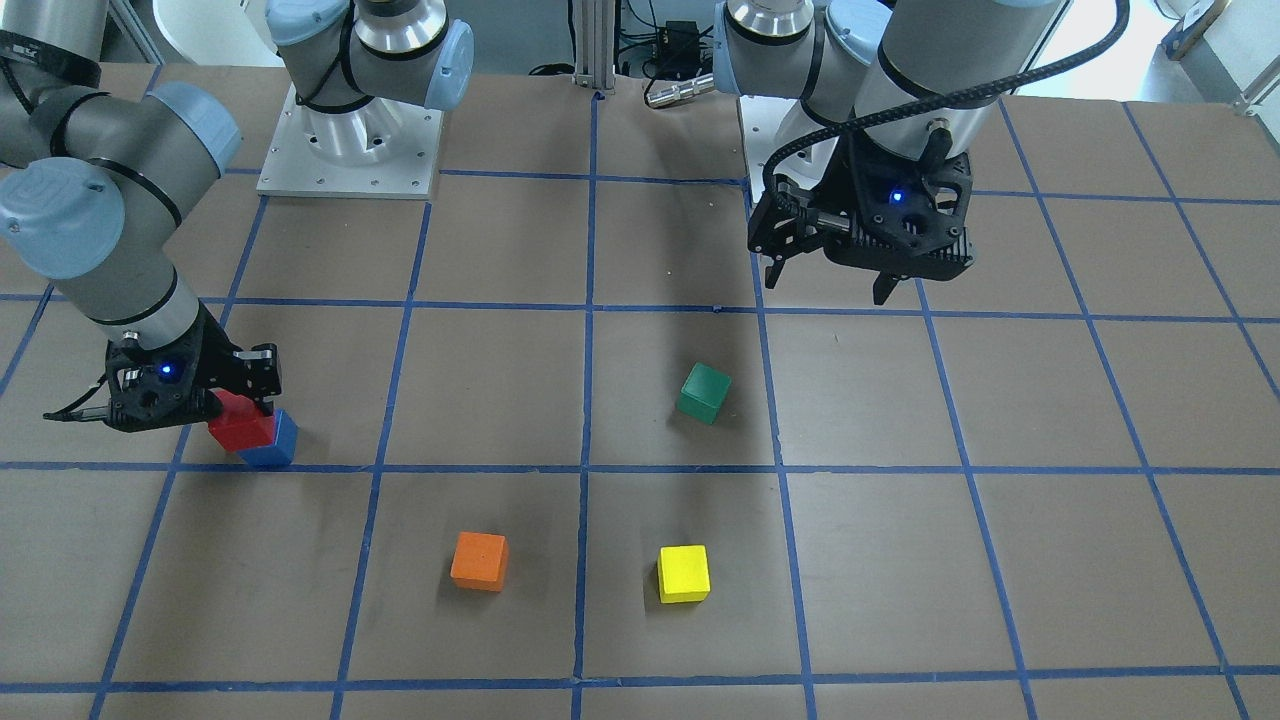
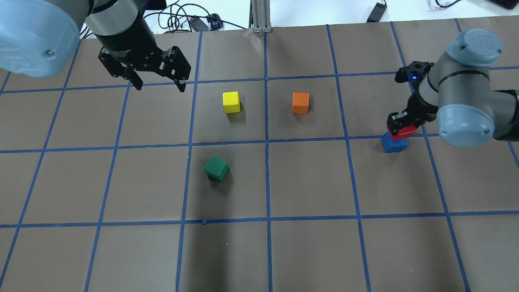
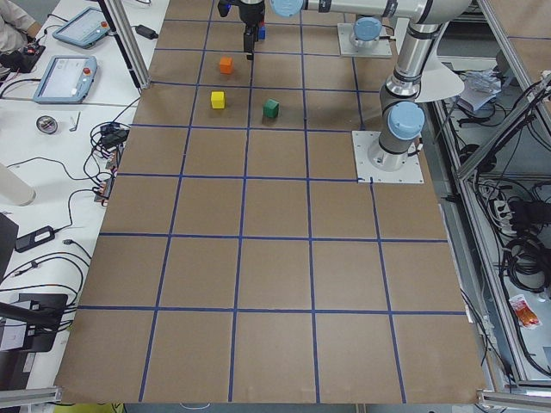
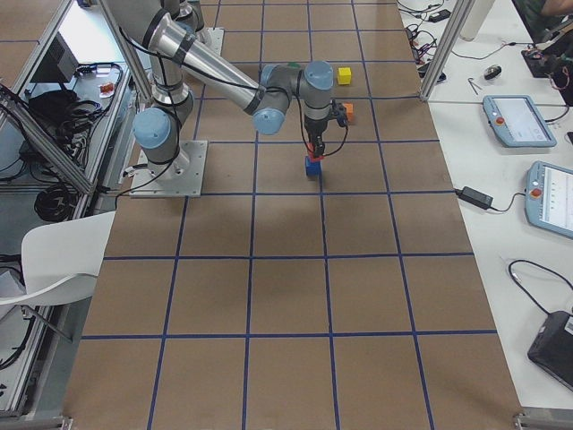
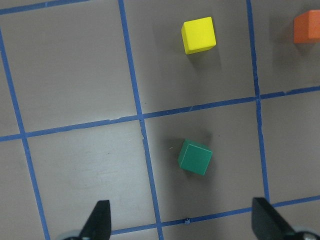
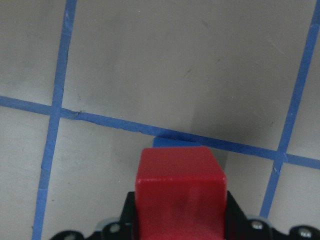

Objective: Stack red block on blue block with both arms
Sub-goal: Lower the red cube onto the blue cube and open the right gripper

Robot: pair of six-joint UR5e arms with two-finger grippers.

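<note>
Now, right gripper (image 2: 401,123): clamped on red block (image 2: 402,132), fingers pinching two opposite sides, at the right side of table (image 2: 308,182).
red block: held in right gripper directly over blue block (image 2: 392,144), slightly offset, a thin blue edge peeking out beyond it in the right wrist view; resting on it or just above, cannot tell.
blue block: flat on table, just beside a line of blue tape (image 2: 267,142), under red block.
left gripper (image 2: 160,86): fingers spread wide, holding nothing, raised above table's left side, well apart from the two stacked blocks.
green block (image 2: 217,168): turned askew to the grid, alone in its square.
yellow block (image 2: 231,102), orange block (image 2: 300,103): in neighbouring squares, a tape line between them, apart from green block.
</note>
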